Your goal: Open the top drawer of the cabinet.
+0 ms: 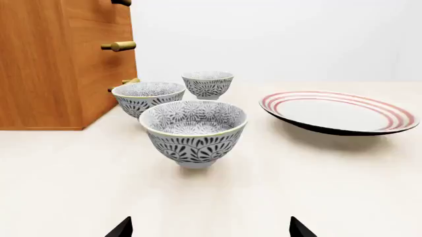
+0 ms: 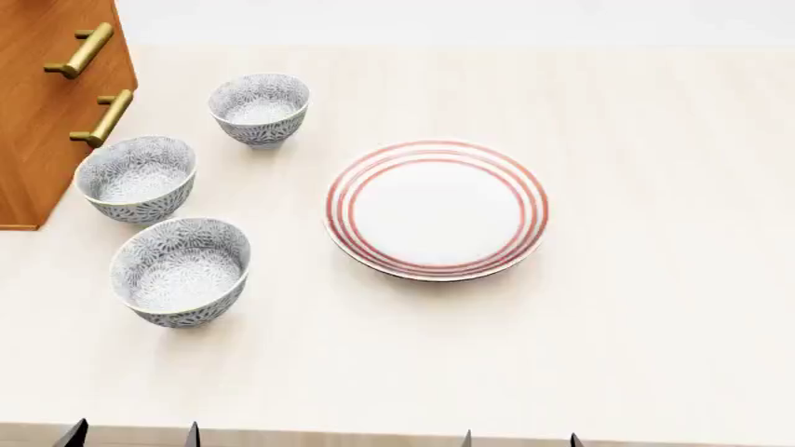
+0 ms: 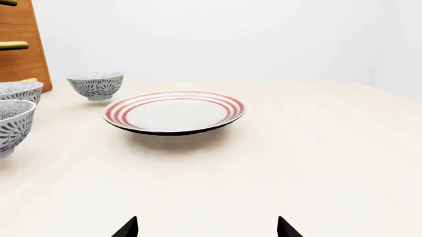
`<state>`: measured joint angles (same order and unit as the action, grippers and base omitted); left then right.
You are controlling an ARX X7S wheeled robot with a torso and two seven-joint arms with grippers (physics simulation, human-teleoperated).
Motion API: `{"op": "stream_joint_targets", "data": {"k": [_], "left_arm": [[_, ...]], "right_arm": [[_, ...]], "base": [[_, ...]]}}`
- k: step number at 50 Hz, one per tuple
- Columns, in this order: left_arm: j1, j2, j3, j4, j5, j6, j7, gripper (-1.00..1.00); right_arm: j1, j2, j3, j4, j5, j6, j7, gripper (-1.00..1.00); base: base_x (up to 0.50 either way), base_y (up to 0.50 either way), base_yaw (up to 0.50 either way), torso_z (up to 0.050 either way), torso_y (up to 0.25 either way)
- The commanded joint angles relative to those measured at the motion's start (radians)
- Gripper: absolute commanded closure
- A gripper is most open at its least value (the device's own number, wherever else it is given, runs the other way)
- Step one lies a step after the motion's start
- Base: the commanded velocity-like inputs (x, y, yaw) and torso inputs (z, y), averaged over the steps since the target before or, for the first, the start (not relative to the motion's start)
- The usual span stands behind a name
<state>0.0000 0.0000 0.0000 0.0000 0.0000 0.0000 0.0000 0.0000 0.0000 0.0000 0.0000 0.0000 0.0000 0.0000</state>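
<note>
While both grippers, left (image 1: 209, 231) and right (image 3: 207, 228), wait spread and empty: lift left above bowls (image 2: 181, 270), approach cabinet (image 2: 44, 121), take uppermost handle squarely.

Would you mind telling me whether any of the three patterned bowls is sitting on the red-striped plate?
No, the plate is bare, and all three bowls stand on the table beside it, toward the cabinet.

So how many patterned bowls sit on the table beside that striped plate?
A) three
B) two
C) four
A: the head view shows three bowls, the near bowl, the middle bowl and the far bowl, all to the left of the plate.
</note>
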Motion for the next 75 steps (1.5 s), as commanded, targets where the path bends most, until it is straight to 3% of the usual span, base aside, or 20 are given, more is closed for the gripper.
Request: {"op": "stream_joint_targets", "data": {"k": [1, 10, 13, 14, 18, 20, 23, 31, 44, 50, 53, 62, 75], "left_arm": [[0.005, -0.016, 0.019, 0.009, -0.019, -0.007, -0.015, -1.0], [0.014, -0.045, 0.048, 0.036, -0.042, -0.03, -0.053, -1.0], [0.021, -0.054, 0.055, 0.056, -0.073, -0.063, -0.031, -1.0], [0.017, -0.016, 0.005, 0.057, -0.048, -0.105, 0.029, -1.0], [0.026, -0.028, 0.025, 0.063, -0.047, -0.059, -0.009, -1.0], [0.025, -0.034, 0.031, 0.063, -0.053, -0.058, -0.017, -1.0], [0.024, -0.041, 0.039, 0.066, -0.06, -0.06, -0.027, -1.0], [0.023, -0.05, 0.046, 0.095, -0.1, -0.067, -0.043, -1.0], [0.04, -0.101, 0.035, 0.479, -0.129, -0.21, -0.098, -1.0], [0.029, -0.123, 0.027, 0.676, -0.154, -0.346, -0.127, -1.0], [0.043, -0.126, 0.032, 0.655, -0.145, -0.297, -0.127, -1.0], [0.049, -0.14, 0.034, 0.74, -0.16, -0.337, -0.146, -1.0], [0.05, -0.156, 0.046, 0.766, -0.165, -0.348, -0.164, -1.0]], "right_arm": [[-0.003, 0.016, -0.021, -0.008, 0.013, 0.01, 0.021, -1.0], [-0.01, 0.043, -0.055, -0.032, 0.037, 0.02, 0.055, -1.0], [-0.011, 0.048, -0.06, -0.034, 0.039, 0.02, 0.062, -1.0], [-0.012, 0.011, -0.018, -0.034, -0.008, 0.026, 0.017, -1.0], [-0.012, 0.026, -0.035, -0.029, 0.021, 0.008, 0.041, -1.0], [0.03, 0.038, -0.041, 0.162, 0.015, -0.153, 0.039, -1.0], [-0.037, 0.031, -0.073, -0.074, -0.005, 0.003, 0.073, -1.0], [-0.042, 0.048, -0.097, -0.143, 0.024, 0.05, 0.094, -1.0], [-0.02, 0.089, -0.126, -0.586, 0.028, 0.328, 0.122, -1.0], [-0.002, 0.104, -0.133, -0.719, 0.024, 0.389, 0.132, -1.0], [0.004, 0.108, -0.132, -0.752, 0.028, 0.42, 0.14, -1.0], [0.035, 0.111, -0.133, -0.848, 0.056, 0.482, 0.155, -1.0], [0.018, 0.127, -0.118, -0.838, 0.097, 0.421, 0.159, -1.0]], "base": [[0.0, 0.0, 0.0, 0.0, 0.0], [0.0, 0.0, 0.0, 0.0, 0.0], [0.0, 0.0, 0.0, 0.0, 0.0], [0.0, 0.0, 0.0, 0.0, 0.0], [0.0, 0.0, 0.0, 0.0, 0.0], [0.0, 0.0, 0.0, 0.0, 0.0], [0.0, 0.0, 0.0, 0.0, 0.0], [0.0, 0.0, 0.0, 0.0, 0.0], [0.0, 0.0, 0.0, 0.0, 0.0], [0.0, 0.0, 0.0, 0.0, 0.0], [0.0, 0.0, 0.0, 0.0, 0.0], [0.0, 0.0, 0.0, 0.0, 0.0], [0.16, 0.0, 0.0, 0.0, 0.0]]}}
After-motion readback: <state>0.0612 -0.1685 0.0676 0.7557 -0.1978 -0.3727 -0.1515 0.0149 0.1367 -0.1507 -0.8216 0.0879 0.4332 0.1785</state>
